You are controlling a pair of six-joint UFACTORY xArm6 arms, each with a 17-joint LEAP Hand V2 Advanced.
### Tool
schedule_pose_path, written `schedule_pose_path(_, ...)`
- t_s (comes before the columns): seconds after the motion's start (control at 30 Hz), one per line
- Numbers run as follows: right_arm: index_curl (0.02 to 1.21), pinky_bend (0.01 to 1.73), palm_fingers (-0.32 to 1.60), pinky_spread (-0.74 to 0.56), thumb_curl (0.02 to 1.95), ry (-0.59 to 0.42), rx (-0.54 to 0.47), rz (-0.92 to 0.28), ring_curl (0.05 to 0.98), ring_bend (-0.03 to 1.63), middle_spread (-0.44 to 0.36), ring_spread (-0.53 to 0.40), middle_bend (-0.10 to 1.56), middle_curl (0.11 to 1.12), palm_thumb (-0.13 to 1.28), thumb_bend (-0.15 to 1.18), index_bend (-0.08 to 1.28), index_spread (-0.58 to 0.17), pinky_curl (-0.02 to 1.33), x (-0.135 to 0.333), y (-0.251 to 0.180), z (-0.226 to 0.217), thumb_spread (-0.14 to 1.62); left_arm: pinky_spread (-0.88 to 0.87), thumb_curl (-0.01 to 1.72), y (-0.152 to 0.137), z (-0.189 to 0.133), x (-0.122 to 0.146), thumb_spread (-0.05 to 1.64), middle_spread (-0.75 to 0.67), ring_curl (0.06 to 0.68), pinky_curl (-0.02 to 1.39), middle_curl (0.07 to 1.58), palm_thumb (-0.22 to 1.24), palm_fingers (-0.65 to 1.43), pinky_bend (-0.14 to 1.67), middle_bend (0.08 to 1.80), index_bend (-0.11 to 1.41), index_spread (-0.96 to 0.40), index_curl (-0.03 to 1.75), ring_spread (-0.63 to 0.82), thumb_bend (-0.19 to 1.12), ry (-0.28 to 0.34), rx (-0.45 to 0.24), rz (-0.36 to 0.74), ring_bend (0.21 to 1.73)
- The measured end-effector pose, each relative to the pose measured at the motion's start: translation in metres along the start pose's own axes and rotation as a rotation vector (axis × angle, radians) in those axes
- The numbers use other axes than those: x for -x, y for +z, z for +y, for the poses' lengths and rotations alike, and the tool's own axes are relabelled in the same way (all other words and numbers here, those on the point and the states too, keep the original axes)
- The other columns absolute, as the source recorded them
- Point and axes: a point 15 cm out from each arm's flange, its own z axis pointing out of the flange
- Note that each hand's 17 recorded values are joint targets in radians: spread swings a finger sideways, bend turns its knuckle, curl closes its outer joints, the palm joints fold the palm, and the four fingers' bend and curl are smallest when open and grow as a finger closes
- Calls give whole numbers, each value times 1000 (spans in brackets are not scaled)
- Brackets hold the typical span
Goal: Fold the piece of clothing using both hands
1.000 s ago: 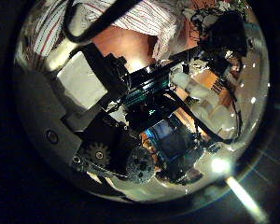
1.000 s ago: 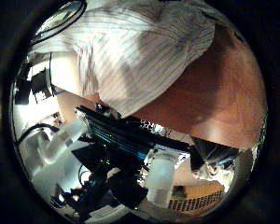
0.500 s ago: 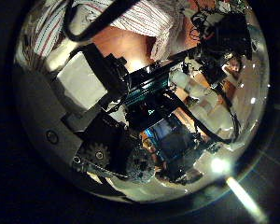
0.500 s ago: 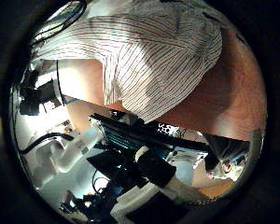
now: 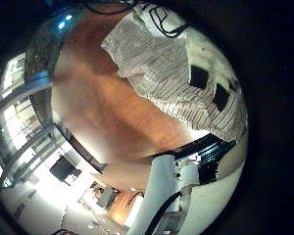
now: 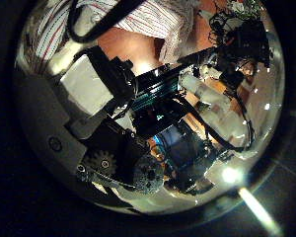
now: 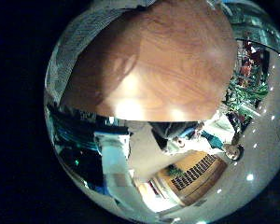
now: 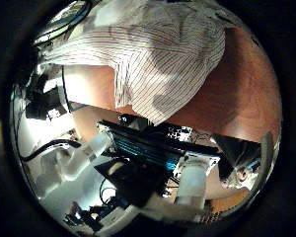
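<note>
The striped piece of clothing [image 8: 158, 54] lies spread on the wooden table [image 8: 242, 89] in the right thumb side palm view. One edge is raised in a fold and comes down to my right hand [image 8: 148, 148], whose fingers [image 8: 123, 123] pinch that edge. The right little finger side palm view shows mostly bare table [image 7: 149, 65], with the clothing [image 7: 79, 33] at its rim. In the left little finger side palm view the clothing [image 5: 171, 64] lies on the table [image 5: 98, 108] under my left hand [image 5: 208, 85]. The left thumb side palm view is filled by the left hand [image 6: 138, 109], with clothing [image 6: 168, 18] behind it.
A hand [image 6: 237, 39] with dark parts shows beyond the clothing in the left thumb side palm view. A broad stretch of wooden table [image 5: 88, 127] lies beside the clothing. Room furniture [image 7: 238, 89] stands past the table's edge.
The right thumb side palm view has shifted, so its camera moved; the clothing's fold now reaches further across it. In the left thumb side palm view the distant hand stayed about where it was.
</note>
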Motion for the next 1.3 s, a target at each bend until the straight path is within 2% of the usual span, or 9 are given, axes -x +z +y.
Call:
schedule_pose_path(0.1, 379, 471, 362, 387, 259, 29, -3, -43, 242, 562, -28, 107, 351, 410, -46, -40, 293, -313, 178, -2, -3, 0, 1167, -760, 516, 0, 0, 0, 1203, -577, 504, 759, 947, 773, 831, 514, 920, 250, -667, 1316, -531, -12, 0, 1, 0, 1071)
schedule_pose_path(0.2, 391, 456, 387, 411, 359, 54, -5, -145, 239, 566, -27, 128, 362, 413, 472, 282, 274, -313, 176, 9, -5, 0, 1405, -763, 515, 0, 0, 0, 1203, -578, 504, 763, 949, 774, 833, 507, 917, 248, -666, 1318, -532, -12, -1, 0, -1, 1069)
schedule_pose_path(0.37, 384, 480, 456, 433, 477, 89, -56, -296, 243, 609, -80, 122, 364, 411, 720, 406, 199, -288, 174, 24, -18, -2, 1441, -765, 517, 1, 1, -1, 1205, -580, 504, 770, 951, 778, 834, 500, 914, 245, -665, 1320, -534, -11, -2, 5, 0, 1060)
schedule_pose_path(0.47, 387, 483, 471, 452, 508, 102, -72, -318, 243, 614, -85, 127, 366, 412, 690, 382, 192, -278, 171, 23, -23, -1, 1446, -765, 516, 1, 1, -1, 1210, -581, 504, 774, 953, 776, 836, 495, 911, 243, -664, 1321, -535, -12, 0, 9, 1, 1057)
schedule_pose_path(0.53, 391, 487, 479, 462, 466, 113, -79, -324, 241, 615, -82, 130, 363, 413, 454, 254, 192, -275, 171, 23, -26, -1, 1453, -766, 516, 1, 1, -1, 1211, -581, 504, 776, 953, 775, 837, 492, 909, 241, -663, 1321, -536, -11, 0, 9, 1, 1055)
schedule_pose_path(0.67, 395, 505, 439, 479, 352, 109, -70, -327, 234, 598, -40, 148, 342, 409, 243, 99, 183, -261, 173, 25, -25, 1, 1390, -766, 515, 2, 1, -1, 1215, -580, 504, 781, 955, 772, 837, 482, 905, 238, -662, 1323, -537, -12, 0, 13, 1, 1053)
schedule_pose_path(0.87, 385, 489, 320, 451, 337, 29, -48, -266, 222, 552, -1, 129, 310, 399, 314, 36, 164, -261, 173, 28, -15, 1, 1227, -764, 516, 2, 2, -2, 1219, -583, 505, 783, 957, 770, 839, 458, 904, 237, -661, 1325, -537, -11, 1, 15, 2, 1051)
schedule_pose_path(1.13, 350, 471, 211, 391, 333, -91, -52, -83, 215, 517, 20, 128, 288, 392, 391, -22, 157, -235, 189, 33, 3, -17, 1099, -757, 517, -5, 2, -2, 1221, -585, 508, 795, 961, 769, 832, 444, 906, 224, -651, 1332, -534, -11, -1, 10, 4, 1039)
schedule_pose_path(1.3, 335, 463, 204, 372, 332, -109, -39, -50, 219, 513, 26, 129, 285, 390, 419, -23, 159, -219, 199, 41, 19, -30, 1056, -758, 518, -7, 4, -1, 1221, -582, 508, 800, 965, 769, 830, 439, 899, 218, -643, 1336, -533, -11, -5, 15, 4, 1034)
